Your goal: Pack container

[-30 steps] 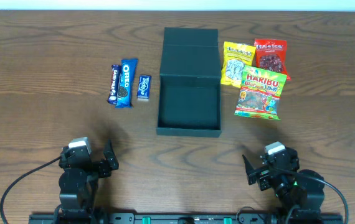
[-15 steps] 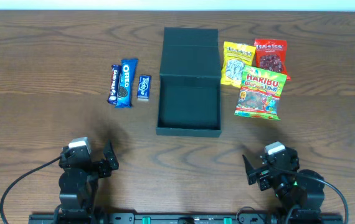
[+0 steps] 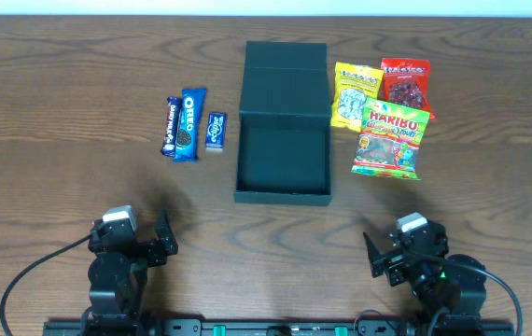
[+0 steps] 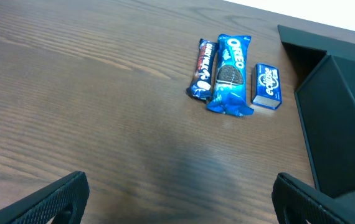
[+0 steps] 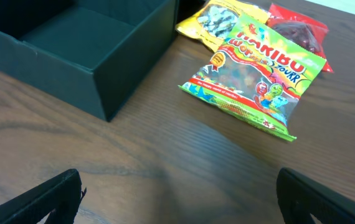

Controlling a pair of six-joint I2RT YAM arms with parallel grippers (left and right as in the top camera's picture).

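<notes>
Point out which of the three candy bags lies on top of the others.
The green Haribo bag: its top edge overlaps the yellow bag and the red bag.

Dark box lying open at mid-table
The container [image 3: 283, 161] is a matte green-black rectangular box, roughly square, sitting square to the edges of the wooden table [image 3: 79, 205], near its middle and a little toward the far side. Its flat hinged lid [image 3: 287, 89] is swung back beyond the far wall, so the tray is fully open. Inside, only the bare dark floor and four low upright walls show
</notes>
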